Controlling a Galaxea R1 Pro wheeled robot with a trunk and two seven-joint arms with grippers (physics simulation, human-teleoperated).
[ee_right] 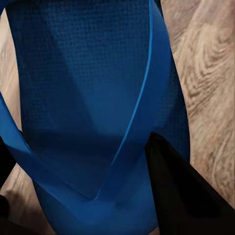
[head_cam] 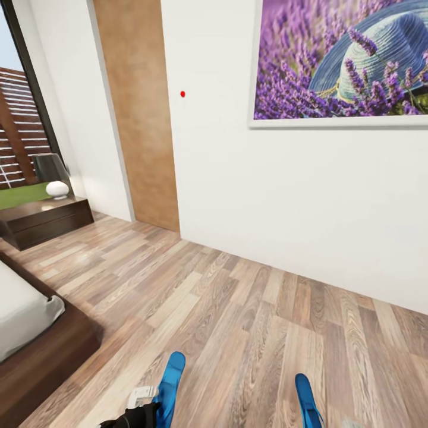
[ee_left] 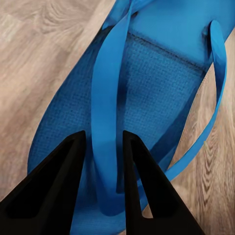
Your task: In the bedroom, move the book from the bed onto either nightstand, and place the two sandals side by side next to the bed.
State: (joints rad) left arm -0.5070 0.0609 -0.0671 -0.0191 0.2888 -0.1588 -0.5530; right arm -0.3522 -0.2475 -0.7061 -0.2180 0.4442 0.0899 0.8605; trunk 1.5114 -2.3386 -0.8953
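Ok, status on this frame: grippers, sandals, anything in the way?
Left gripper shut on bright blue flip-flop strap. Right gripper holding second blue flip-flop. Dark-framed bed at left; wood-plank floor ahead.

Two blue sandals (head_cam: 170, 380) (head_cam: 308, 401) — one bed (head_cam: 24, 312), one dresser (head_cam: 44, 220), one framed picture (head_cam: 342, 59).

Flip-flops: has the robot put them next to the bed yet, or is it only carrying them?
Only carrying them. The left gripper has its fingers closed on a strap of one flip-flop, and the right gripper grips the other flip-flop. Both are in hand near the bed, not yet set down. The book isn't visible, so that part can't be judged.
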